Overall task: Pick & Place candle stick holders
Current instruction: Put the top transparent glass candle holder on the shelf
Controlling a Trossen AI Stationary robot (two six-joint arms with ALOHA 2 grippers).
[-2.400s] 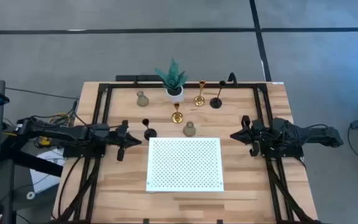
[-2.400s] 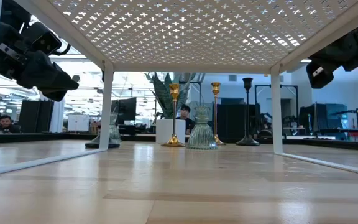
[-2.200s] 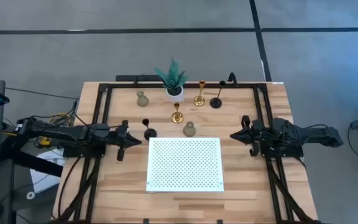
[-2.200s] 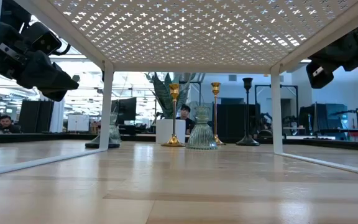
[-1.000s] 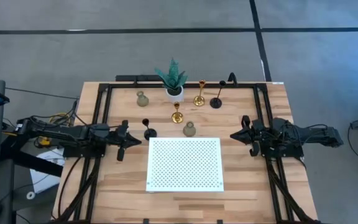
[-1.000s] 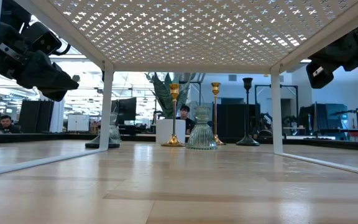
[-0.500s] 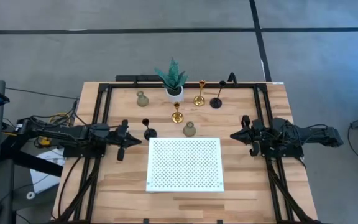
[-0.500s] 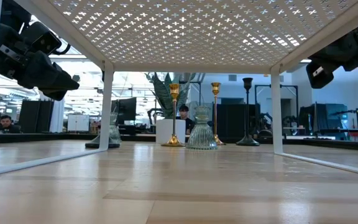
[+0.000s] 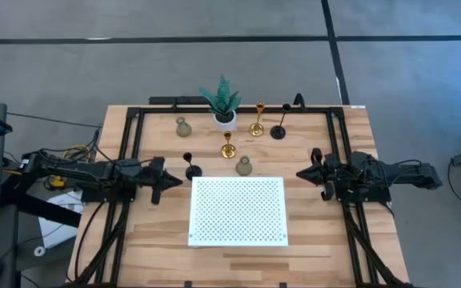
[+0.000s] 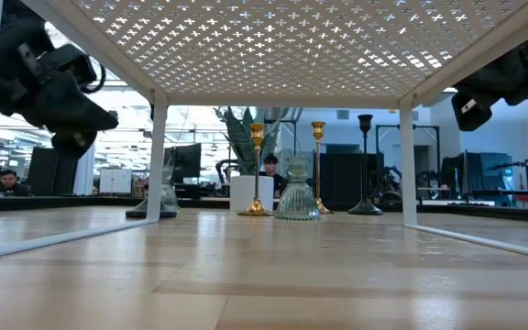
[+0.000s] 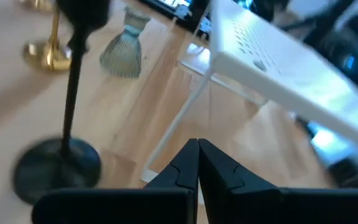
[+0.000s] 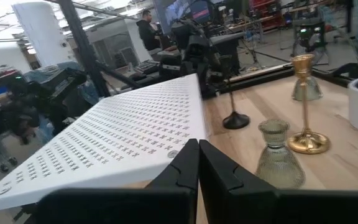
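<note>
1. My left gripper (image 9: 172, 181), centre-left of the high view, fingers pressed together, empty, near the black stemmed round-based candle stick holder (image 9: 190, 167).
2. My right gripper (image 9: 303, 174), centre-right, likewise closed, touching nothing.
3. Remaining holders stand upper centre, behind the white perforated metal rack (image 9: 238, 210).

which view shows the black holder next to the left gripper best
The left wrist view: the black holder fills it, base, stem and cup, just ahead of the shut left gripper. The high view shows it small; the right wrist view shows it distant; in the low view a shelf leg mostly hides it.
</note>
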